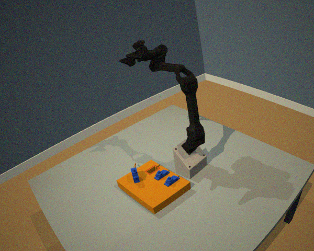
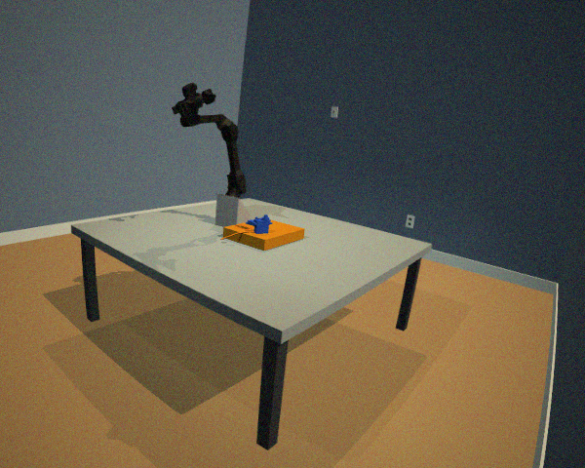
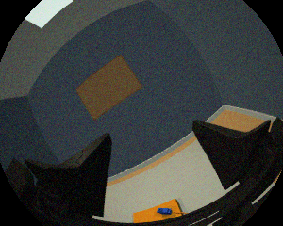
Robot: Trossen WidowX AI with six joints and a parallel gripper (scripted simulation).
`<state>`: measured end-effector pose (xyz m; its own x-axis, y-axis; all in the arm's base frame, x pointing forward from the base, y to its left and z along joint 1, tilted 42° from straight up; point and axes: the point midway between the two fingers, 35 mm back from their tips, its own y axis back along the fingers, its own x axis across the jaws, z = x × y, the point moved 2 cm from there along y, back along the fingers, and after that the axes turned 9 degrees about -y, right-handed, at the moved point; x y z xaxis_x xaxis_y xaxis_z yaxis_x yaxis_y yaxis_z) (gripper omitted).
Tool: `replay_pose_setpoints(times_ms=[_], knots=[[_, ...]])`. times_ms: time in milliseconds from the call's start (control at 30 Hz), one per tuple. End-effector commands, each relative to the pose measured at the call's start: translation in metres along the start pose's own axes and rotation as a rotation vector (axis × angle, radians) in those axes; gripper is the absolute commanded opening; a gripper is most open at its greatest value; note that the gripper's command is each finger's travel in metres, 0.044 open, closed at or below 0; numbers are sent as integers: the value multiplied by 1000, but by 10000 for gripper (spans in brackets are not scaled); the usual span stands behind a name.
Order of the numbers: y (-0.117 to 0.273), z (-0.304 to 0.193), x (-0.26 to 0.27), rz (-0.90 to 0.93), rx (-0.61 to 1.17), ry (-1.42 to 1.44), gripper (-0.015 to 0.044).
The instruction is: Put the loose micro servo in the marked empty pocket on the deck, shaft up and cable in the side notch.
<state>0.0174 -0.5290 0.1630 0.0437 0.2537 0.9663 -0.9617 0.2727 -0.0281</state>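
While the black six-joint arm (image 1: 191, 107) stands raised high above its pale grey block pedestal (image 1: 189, 162), the task looks to be at its very first step, the approach, with nothing yet grasped. Going left to right across the flat orange deck plate (image 1: 152, 194), which lies on the grey surface (image 1: 97, 216) just in front of the pedestal: the loose blue micro servo (image 1: 135, 174) stands tilted near the deck's left side, a thin orange cable (image 1: 135, 164) rising from its top end; next comes the marked empty pocket (image 1: 152, 170), a rectangular recess with a red outline towards the deck's far corner; then two more blue servos (image 1: 166, 177) sit already mounted, one behind the other, along the deck's right side nearest the pedestal. The tool (image 1: 127, 60) hangs well above and well apart from all of this, its dark fingers spread wide with only wall and surface showing between them in the wrist view, so it holds nothing. The next move, as I judge it, calls for a long descent towards the deck's left side, turning the wrist so the spread fingers line up across the tilted servo's narrow body, avoiding the cable and keeping clear of the mounted pair.
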Motion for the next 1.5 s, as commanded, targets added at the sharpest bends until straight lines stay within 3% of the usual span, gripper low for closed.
replay_pose_setpoints(times_ms=[0,733,1467], knots=[[-1,0,1,1,-2,-1,426],[-48,-6,-14,7,-53,36,440],[-137,-52,-53,-108,13,232,440]])
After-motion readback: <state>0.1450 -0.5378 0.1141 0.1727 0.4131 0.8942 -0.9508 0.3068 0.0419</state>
